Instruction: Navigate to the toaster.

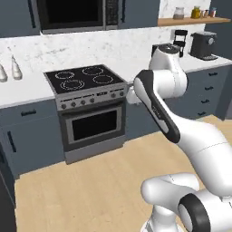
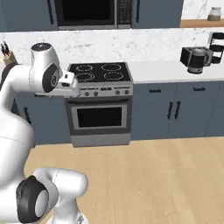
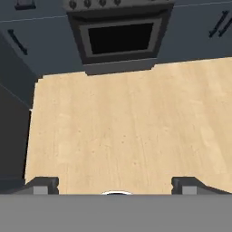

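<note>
- Pincer (image 3: 116, 185) from my hand view: fingertips spread wide, released, gripping nothing, just wooden floor (image 3: 127, 127) and the oven (image 3: 118, 38) ahead.
- Left base view: stove (image 1: 86, 78) left of centre, coffee machine (image 1: 203, 45) far right; arm blocks any toaster there.
- Right base view: toaster (image 2: 188, 55) sits on the counter (image 2: 162, 70) right of the stove, tucked behind the kettle (image 2: 197, 60).

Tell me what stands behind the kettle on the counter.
In the right base view, the dark toaster sits partly behind the kettle; its right end is covered. The coffee machine stands further right.
</note>
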{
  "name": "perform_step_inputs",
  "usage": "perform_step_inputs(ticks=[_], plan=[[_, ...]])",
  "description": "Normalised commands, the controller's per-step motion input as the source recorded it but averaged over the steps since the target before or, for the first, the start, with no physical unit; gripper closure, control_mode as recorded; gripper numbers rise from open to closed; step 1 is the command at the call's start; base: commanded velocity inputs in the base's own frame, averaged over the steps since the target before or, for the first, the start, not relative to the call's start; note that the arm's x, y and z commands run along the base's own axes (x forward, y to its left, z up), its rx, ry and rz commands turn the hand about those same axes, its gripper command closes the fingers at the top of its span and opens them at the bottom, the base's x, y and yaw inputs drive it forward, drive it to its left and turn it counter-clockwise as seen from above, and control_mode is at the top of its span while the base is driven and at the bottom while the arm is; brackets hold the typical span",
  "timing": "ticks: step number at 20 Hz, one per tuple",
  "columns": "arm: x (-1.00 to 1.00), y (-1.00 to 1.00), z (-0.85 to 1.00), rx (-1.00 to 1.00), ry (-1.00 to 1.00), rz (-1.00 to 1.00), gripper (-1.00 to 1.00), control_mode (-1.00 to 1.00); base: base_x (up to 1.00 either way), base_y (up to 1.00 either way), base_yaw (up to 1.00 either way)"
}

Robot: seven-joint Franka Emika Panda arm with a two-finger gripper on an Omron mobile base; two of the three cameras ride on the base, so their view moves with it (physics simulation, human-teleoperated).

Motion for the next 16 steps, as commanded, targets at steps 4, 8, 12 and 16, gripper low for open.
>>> perform_step_inputs(ticks=[4,8,12,16], plan=[[0.0,0.0,0.0,0.0,0.0,0.0,-1.0,1.0,0.0,0.0,-0.8],[0.0,0.0,0.0,0.0,0.0,0.0,-1.0,1.0,0.28,-0.19,-0.59],[0.0,0.0,0.0,0.0,0.0,0.0,-1.0,1.0,0.9,-0.48,-0.18],[0.0,0.0,0.0,0.0,0.0,0.0,-1.0,1.0,1.0,-0.38,-0.03]])
